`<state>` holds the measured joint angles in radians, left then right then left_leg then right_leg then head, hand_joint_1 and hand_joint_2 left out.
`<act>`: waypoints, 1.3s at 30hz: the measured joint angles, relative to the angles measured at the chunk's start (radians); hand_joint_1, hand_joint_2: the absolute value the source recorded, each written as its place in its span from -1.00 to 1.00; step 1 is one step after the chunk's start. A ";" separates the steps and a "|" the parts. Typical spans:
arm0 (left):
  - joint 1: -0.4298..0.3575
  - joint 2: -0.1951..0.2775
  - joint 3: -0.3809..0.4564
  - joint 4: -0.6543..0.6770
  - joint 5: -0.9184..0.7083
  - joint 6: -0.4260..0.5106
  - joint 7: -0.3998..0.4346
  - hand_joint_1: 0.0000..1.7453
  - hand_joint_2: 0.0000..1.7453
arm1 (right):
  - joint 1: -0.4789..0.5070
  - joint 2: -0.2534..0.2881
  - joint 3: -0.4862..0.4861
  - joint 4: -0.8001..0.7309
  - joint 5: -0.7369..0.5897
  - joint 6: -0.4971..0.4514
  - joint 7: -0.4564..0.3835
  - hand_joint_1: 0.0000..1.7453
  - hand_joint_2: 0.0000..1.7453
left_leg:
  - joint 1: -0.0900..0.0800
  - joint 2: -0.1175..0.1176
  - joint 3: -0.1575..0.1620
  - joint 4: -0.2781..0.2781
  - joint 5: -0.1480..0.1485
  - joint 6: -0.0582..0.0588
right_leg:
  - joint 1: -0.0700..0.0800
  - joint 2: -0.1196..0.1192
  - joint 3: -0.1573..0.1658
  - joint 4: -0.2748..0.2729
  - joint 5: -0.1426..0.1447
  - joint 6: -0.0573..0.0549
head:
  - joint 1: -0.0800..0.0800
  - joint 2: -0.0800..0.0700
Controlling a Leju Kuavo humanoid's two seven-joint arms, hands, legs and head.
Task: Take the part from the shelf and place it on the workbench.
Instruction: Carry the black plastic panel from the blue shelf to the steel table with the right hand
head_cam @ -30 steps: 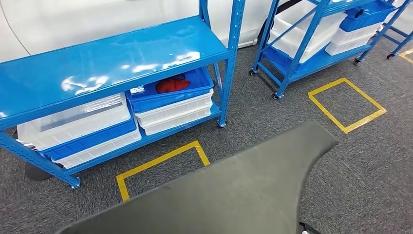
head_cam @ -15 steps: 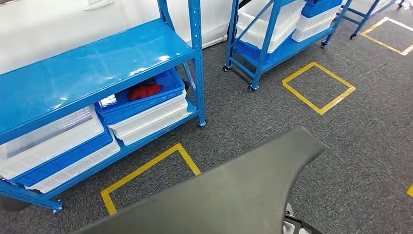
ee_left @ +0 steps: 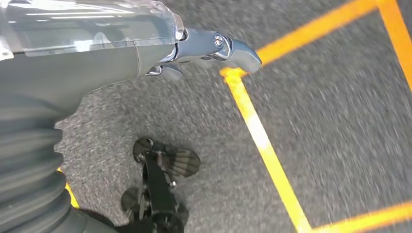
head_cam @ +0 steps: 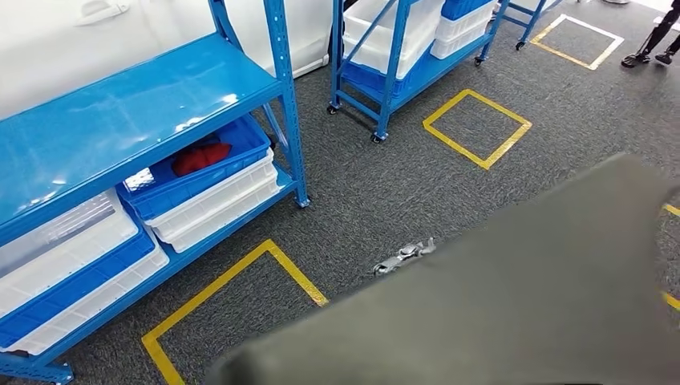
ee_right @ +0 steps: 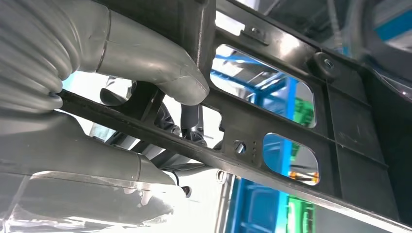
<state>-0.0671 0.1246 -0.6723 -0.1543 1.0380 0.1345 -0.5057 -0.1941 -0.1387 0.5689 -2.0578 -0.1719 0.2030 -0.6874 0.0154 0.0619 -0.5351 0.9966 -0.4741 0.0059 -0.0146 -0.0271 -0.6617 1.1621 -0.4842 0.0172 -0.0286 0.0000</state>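
Observation:
The part (head_cam: 521,305) is a large dark grey panel that spreads across the lower right of the head view, carried above the floor. In the right wrist view my right hand (ee_right: 145,73) grips a black rib on the part's (ee_right: 272,141) ribbed, windowed underside, thumb on one side and fingers on the other. The silver fingers of my left hand (head_cam: 403,257) stick out from under the panel's left edge. In the left wrist view the left hand (ee_left: 214,48) has its fingers stretched out over the carpet, with nothing between them.
A blue shelf (head_cam: 120,112) stands to the left, with white and blue crates below it, one holding a red item (head_cam: 200,156). A wheeled blue rack (head_cam: 393,48) stands further back. Yellow tape squares (head_cam: 477,128) (head_cam: 232,297) mark the grey carpet. A person's feet (head_cam: 653,48) are at the far right.
The whole view has swung right, so the shelves slid left in the picture. The panel now covers more of the lower right, and my left hand's fingers show at its edge.

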 joint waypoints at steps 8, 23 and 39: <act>-0.009 0.011 -0.026 0.000 -0.016 -0.002 0.024 -1.00 1.00 | 0.003 0.075 -0.230 0.026 0.005 0.157 0.000 1.00 1.00 | -0.004 -0.002 -0.019 0.073 -0.065 -0.041 | 0.008 0.004 0.062 -0.144 0.040 -0.051 | 0.000 0.000; -0.009 0.018 -0.051 0.001 -0.026 0.002 0.055 -1.00 1.00 | 0.036 0.105 -0.291 0.032 0.027 0.148 0.000 1.00 1.00 | 0.000 -0.085 -0.009 -0.011 0.017 0.004 | 0.010 0.086 0.021 -0.082 0.012 -0.013 | 0.000 0.000; -0.021 -0.014 -0.094 0.001 -0.040 0.006 0.072 -1.00 1.00 | 0.055 0.095 -0.335 0.005 0.063 0.117 0.000 1.00 1.00 | -0.003 -0.026 -0.047 0.117 -0.082 -0.037 | 0.006 0.025 0.066 -0.154 0.043 -0.051 | 0.000 0.000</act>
<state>-0.0880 0.1102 -0.7660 -0.1534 0.9978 0.1408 -0.4336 -0.1394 -0.0442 0.2342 -2.0531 -0.1094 0.3203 -0.6874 0.0121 0.0354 -0.5817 1.1134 -0.5566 -0.0309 -0.0088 -0.0016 -0.5957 1.0079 -0.4408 -0.0341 -0.0288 0.0000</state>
